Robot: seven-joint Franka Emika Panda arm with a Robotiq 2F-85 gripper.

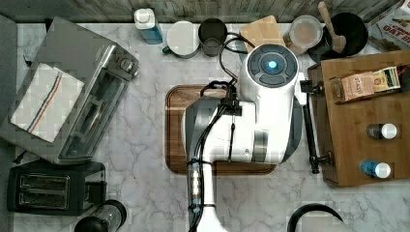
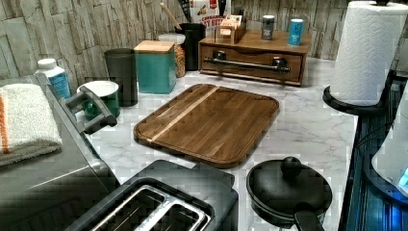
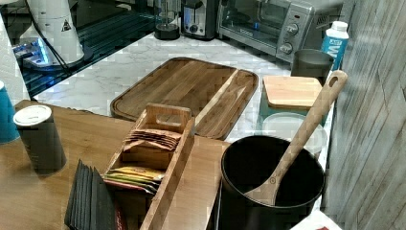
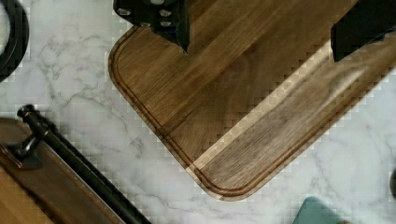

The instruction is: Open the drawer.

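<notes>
The drawer sits shut in a small wooden cabinet at the back of the marble counter. Its long black bar handle runs across its front, and that handle lies along the cabinet's left edge in the top view. In the wrist view the handle passes diagonally, apart from my gripper. The gripper is open, its two black fingers spread wide above a dark rounded wooden tray, with nothing between them. My white arm hangs over that tray.
The cabinet top carries two small bottles and a tea box. A toaster oven and toaster stand at the top view's left. Cups, a teal canister, a paper towel roll and a black-lidded coffee press ring the tray.
</notes>
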